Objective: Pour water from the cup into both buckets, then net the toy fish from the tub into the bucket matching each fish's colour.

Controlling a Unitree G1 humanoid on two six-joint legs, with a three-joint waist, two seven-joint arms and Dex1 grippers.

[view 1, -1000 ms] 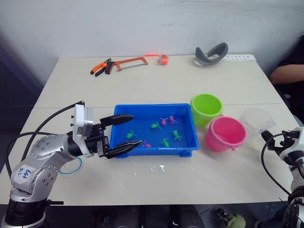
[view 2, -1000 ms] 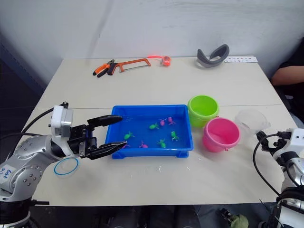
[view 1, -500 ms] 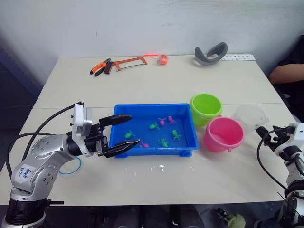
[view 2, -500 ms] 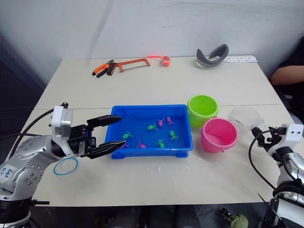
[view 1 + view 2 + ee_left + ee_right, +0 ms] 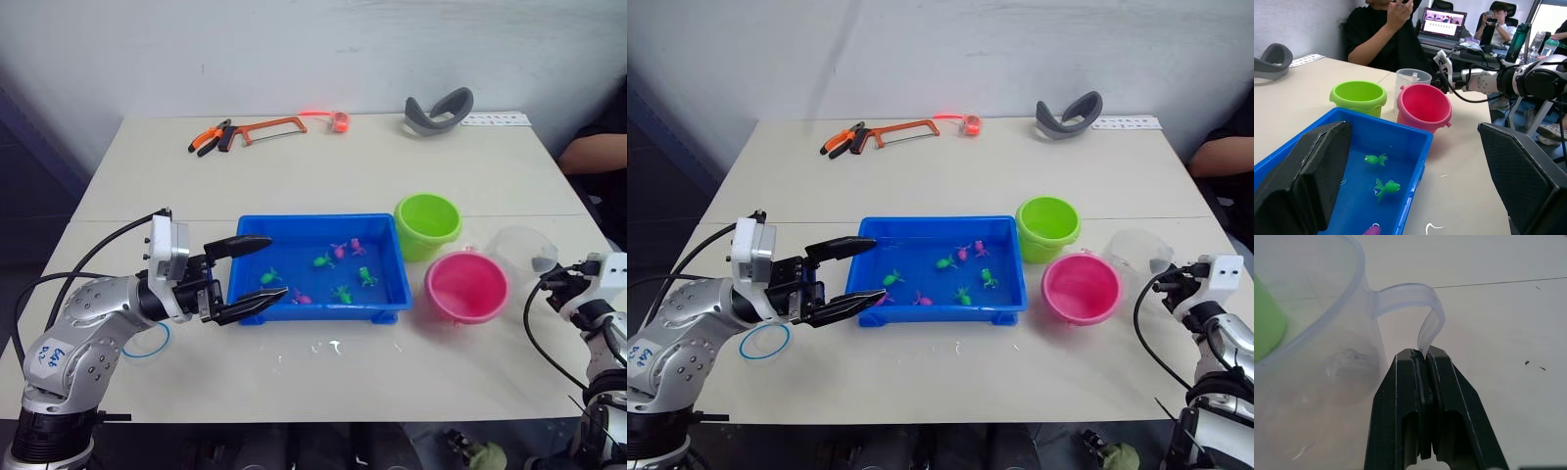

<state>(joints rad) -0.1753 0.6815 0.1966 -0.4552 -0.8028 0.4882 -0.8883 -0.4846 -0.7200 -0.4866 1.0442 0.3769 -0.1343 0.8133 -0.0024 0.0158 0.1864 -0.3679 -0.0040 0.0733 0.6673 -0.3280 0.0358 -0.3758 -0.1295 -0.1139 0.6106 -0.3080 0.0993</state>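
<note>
We held the cup by its thin clear handle with our right gripper. Its jaws were pressed tight on the tail of that handle, so we think the cup could be tipped without slipping. The cup stood on the tabletop, just beside the pink bucket, and it looked almost empty. The pink bucket sat next to the green bucket, and both were close to the right end of the blue tub. We think they were put there so the fish would only need a short trip.

Small green and pink toy fish lay in the tub. Our left gripper hung by the left end of the tub with its jaws wide apart and nothing in them. The net's blue hoop lay flat on the tabletop near our left arm, so that gripper looked well placed to fetch it.

The tabletop was pale and smooth, with a few wet drops in front of the tub. At its far edge lay a hacksaw, pliers and a grey curved band. People sat at a desk with a laptop beyond the tabletop.
</note>
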